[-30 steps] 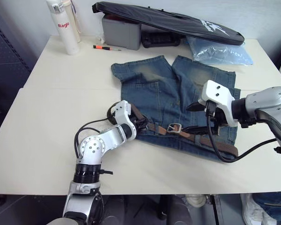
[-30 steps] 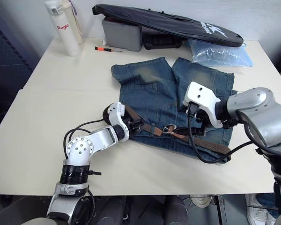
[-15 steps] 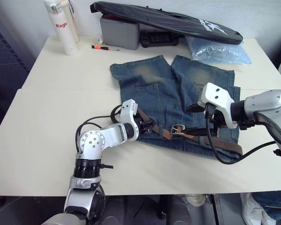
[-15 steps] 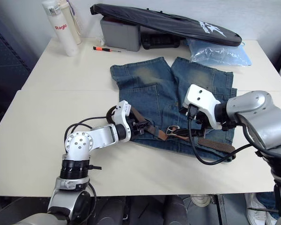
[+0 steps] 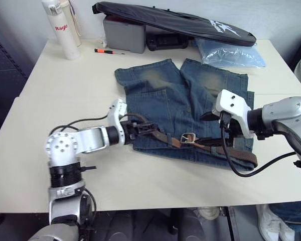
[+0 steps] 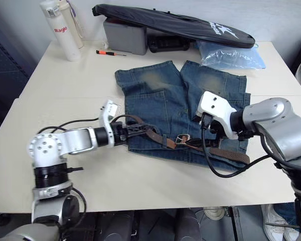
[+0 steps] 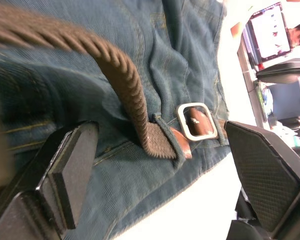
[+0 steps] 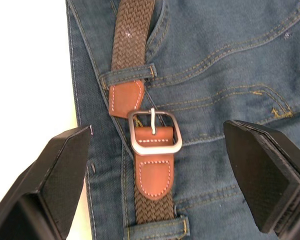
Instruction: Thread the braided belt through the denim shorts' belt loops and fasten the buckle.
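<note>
The denim shorts [image 5: 180, 95] lie flat on the table, waistband toward me. The braided belt [image 5: 226, 150] runs along the waistband, its silver buckle [image 5: 188, 137] near the middle. In the right wrist view the belt's tan leather tip [image 8: 126, 100] sits under one of the belt loops [image 8: 130, 76], just short of the buckle [image 8: 154, 132]. My left gripper [image 5: 140, 129] stands open at the waistband's left end, and the belt [image 7: 125, 90] arches between its fingers [image 7: 70, 170] untouched. My right gripper [image 8: 162, 165] hovers open over the buckle.
Along the table's far edge stand a white bottle [image 5: 60, 27], a grey box [image 5: 123, 35], a long black bag [image 5: 175, 22] and a pale blue plastic bag [image 5: 231, 52]. An orange-handled screwdriver [image 5: 108, 51] lies near the box. Bare table [image 5: 65, 85] spreads to the left.
My left gripper has opened and let go of the belt, and the left arm has swung its elbow out to the left. The right arm has stayed put.
</note>
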